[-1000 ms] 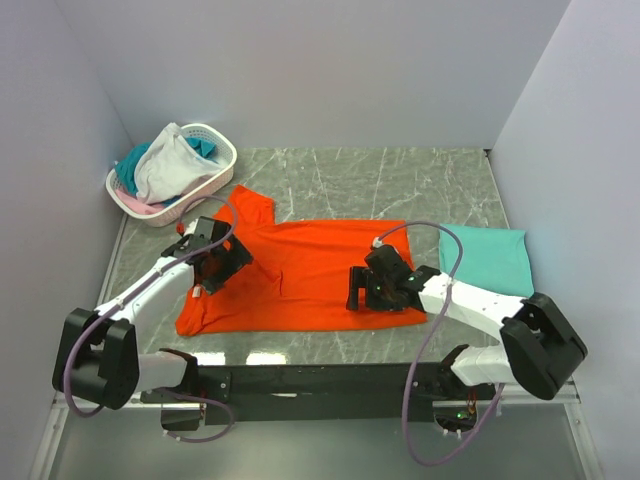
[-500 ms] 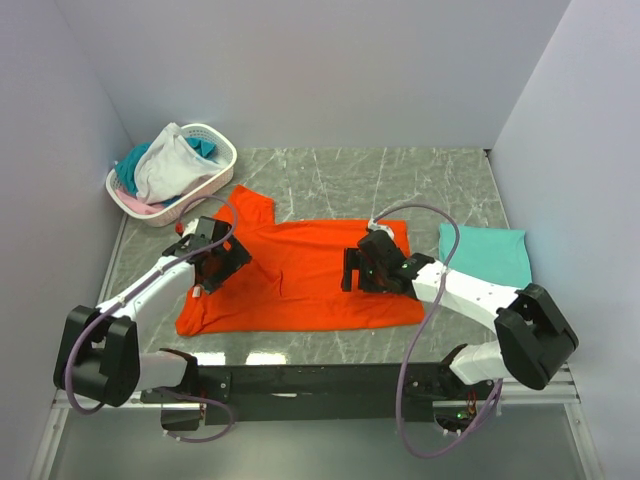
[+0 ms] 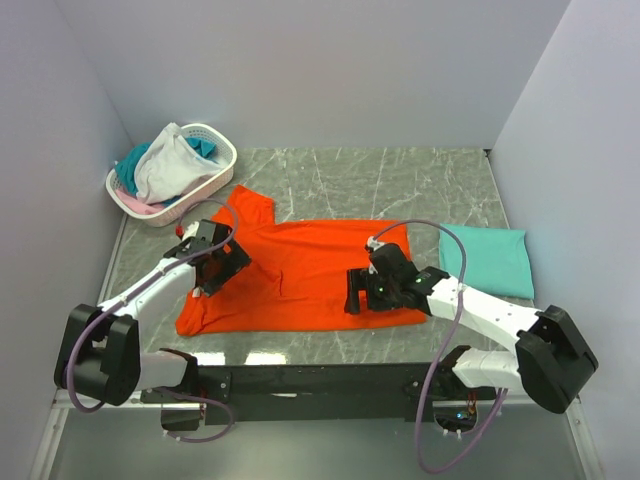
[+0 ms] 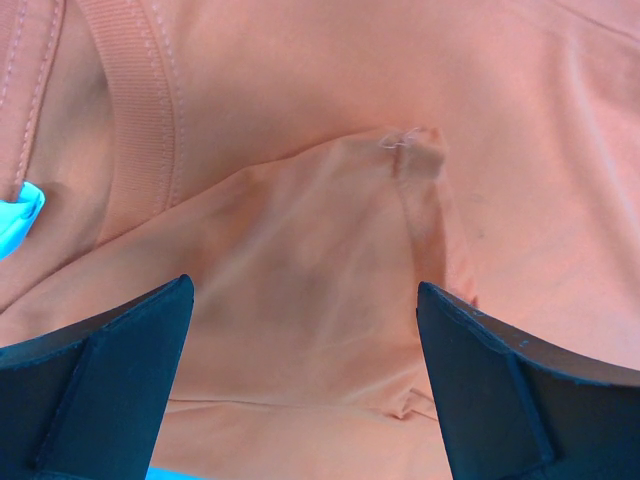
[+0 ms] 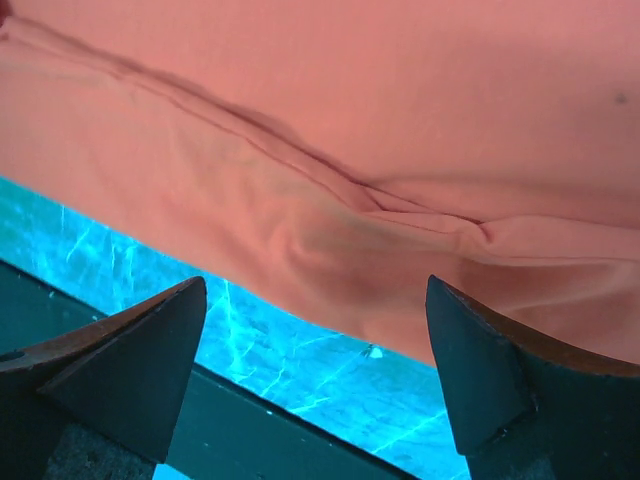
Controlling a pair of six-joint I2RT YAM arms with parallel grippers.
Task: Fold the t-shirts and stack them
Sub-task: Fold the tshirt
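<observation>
Right wrist view: the right tool (image 5: 315,300) hangs released, its fingers wide apart, above the near hem of the orange t-shirt (image 5: 400,120). The hem runs across between the fingers, with bare worktop (image 5: 270,345) on the near side. The left tool (image 4: 303,330) is likewise spread open and grips nothing. It hangs low over the same shirt, with the ribbed collar to its left and a small raised fold of cloth just ahead. Beyond the right tool and off to its right lies a folded teal t-shirt (image 3: 490,262), apart from the orange one. Well beyond the left tool, a basket (image 3: 228,152) holds a white garment (image 3: 165,168) with teal and pink cloth.
</observation>
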